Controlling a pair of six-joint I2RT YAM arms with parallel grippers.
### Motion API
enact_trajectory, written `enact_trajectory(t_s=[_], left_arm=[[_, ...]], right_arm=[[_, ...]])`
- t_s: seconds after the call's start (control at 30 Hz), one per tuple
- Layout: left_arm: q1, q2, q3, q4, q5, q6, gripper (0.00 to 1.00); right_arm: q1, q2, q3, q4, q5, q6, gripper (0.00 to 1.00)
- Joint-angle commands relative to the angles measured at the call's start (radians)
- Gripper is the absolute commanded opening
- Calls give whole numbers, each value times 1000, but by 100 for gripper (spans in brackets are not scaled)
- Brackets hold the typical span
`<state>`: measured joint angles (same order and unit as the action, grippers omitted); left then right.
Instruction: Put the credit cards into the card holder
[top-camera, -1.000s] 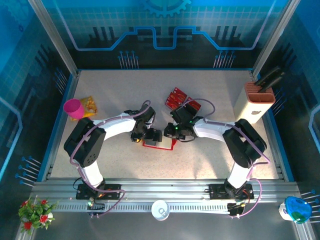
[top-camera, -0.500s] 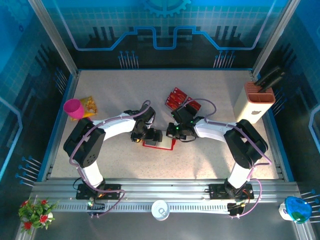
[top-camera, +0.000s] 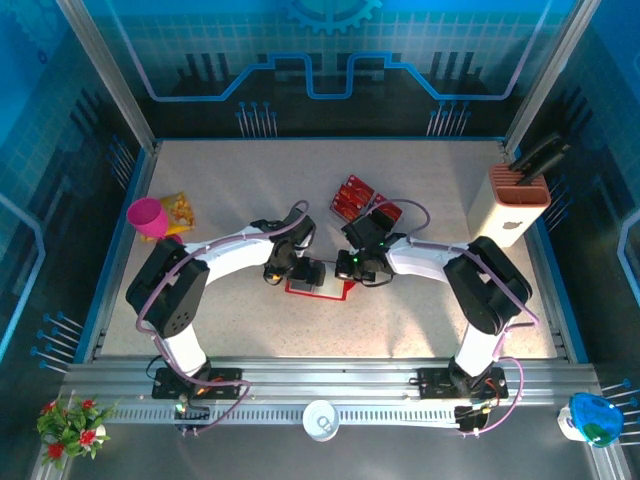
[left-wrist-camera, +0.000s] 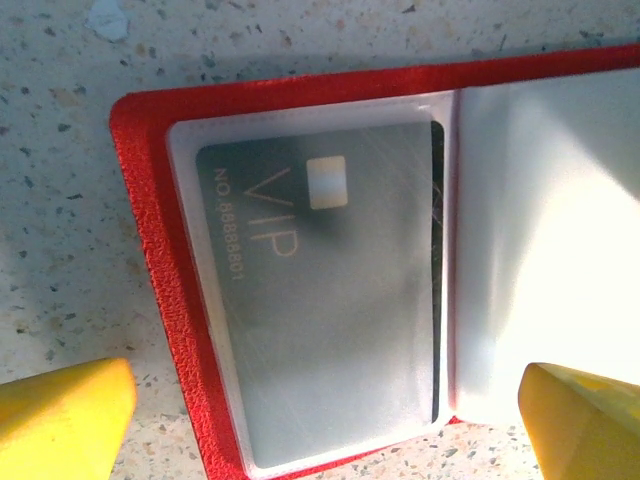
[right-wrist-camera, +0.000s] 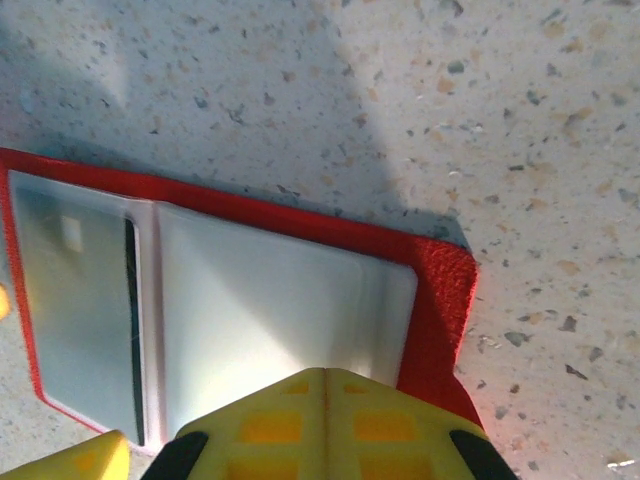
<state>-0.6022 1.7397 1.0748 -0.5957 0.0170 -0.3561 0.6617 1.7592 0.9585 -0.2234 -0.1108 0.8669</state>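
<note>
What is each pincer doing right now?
Left pincer: open, above the card holder.
Right pincer: closed at the card holder's edge; grip unclear.

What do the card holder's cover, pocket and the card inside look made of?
The card holder has a red cover, faux leather or textured plastic by its pebbled grain. Its pocket is frosted clear plastic with a soft sheen. The card inside looks like dark matte plastic, printed VIP.

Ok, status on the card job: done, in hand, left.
Done: one VIP card sits inside the open card holder's clear sleeve. In hand: left gripper open above it, right gripper shut over the empty sleeve. Left: red credit cards lying beyond the holder.
</note>
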Motion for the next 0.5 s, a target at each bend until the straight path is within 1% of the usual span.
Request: enact_trajectory(t_s=[0.0, 0.23, 0.47], left_arm=[[-18, -25, 15, -18, -39, 42, 99], [-43, -20, 4, 6, -68, 50, 99], [-47, -18, -16, 23, -96, 47, 99]], right_arm=[[-2, 31, 32, -3, -18, -16, 0], [15, 84, 56, 27, -57, 2, 0], [17, 85, 40, 59, -69, 29, 0]])
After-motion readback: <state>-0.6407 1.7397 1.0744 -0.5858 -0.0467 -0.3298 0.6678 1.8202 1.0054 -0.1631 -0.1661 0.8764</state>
